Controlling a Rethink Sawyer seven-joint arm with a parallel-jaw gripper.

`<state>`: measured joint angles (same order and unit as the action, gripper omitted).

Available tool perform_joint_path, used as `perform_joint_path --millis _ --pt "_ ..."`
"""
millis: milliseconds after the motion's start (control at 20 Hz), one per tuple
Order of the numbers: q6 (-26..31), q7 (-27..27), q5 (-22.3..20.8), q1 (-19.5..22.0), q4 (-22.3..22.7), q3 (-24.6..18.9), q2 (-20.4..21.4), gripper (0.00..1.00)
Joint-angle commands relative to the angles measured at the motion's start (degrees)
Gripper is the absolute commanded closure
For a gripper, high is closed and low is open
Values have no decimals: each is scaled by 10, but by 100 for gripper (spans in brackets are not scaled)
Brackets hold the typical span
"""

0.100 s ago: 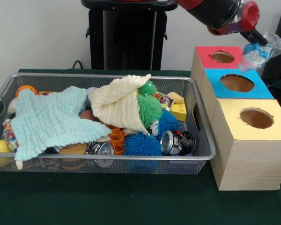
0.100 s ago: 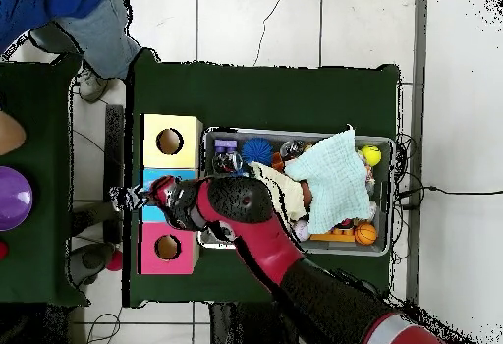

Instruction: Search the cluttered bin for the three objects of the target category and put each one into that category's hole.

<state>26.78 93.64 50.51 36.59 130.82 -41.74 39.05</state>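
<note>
A dark green surface [image 1: 131, 201] carries two groups of things. A wire-mesh bin [image 1: 203, 140] stands directly on it, long side toward the front camera, heaped with cloths, spiky balls and cans. Just beside the bin's end sit three wooden boxes in a row, touching one another, each with a round hole in a coloured top: a yellow-topped box [image 1: 248, 154] nearest the front camera, a blue-topped box [image 1: 215, 77] in the middle, and a red-topped box [image 1: 203, 55] farthest back. In the overhead view the same surface [image 2: 265, 89] shows bare cloth around them.
</note>
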Motion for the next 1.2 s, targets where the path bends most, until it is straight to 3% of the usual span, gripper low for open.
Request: perform_joint_path --millis 50,450,850,1200 --pt "-52 -89 -90 34 -34 -24 -79 100" --pt "-49 -25 -181 53 -64 -27 -115 100" --pt "-34 13 -219 63 -77 -37 -130 100" --pt "-58 20 -244 85 -76 -66 -152 100"
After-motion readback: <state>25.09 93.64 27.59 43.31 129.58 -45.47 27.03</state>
